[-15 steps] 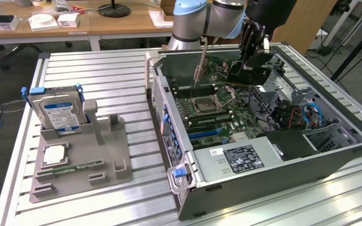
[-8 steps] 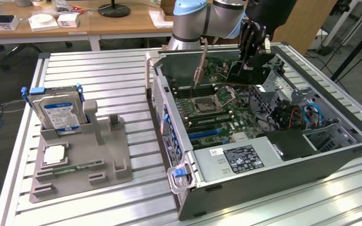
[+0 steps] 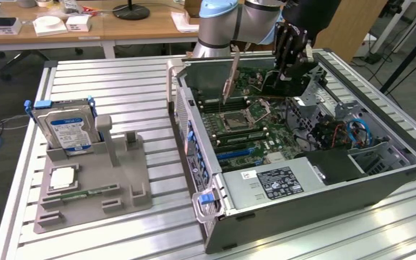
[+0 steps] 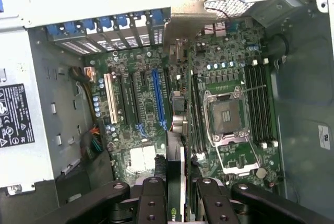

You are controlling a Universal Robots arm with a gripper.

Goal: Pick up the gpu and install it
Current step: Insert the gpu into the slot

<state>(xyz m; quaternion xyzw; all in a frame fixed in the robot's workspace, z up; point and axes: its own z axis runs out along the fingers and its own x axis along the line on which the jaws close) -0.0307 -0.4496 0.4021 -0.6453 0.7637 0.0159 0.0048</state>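
My gripper (image 3: 286, 76) is shut on the gpu (image 3: 255, 81), a black-shrouded card held on edge with its silver bracket (image 3: 231, 76) pointing down into the open computer case (image 3: 381, 162). The card hangs above the motherboard (image 3: 244, 122), apart from it. In the wrist view the black fingers (image 4: 154, 200) clamp the gpu (image 4: 176, 161) edge-on. Its bracket (image 4: 182, 20) reaches toward the case's rear slot openings. The card lies over the board between the blue expansion slot (image 4: 156, 98) and the empty processor socket (image 4: 227, 114).
A grey holder (image 3: 114, 173) on the slatted aluminium table (image 3: 121, 81) carries a hard drive (image 3: 67, 127), a processor chip (image 3: 62, 177) and a memory stick (image 3: 85, 192). Inside the case sit a power supply (image 3: 277, 181) and a drive cage with blue cables (image 3: 356, 132).
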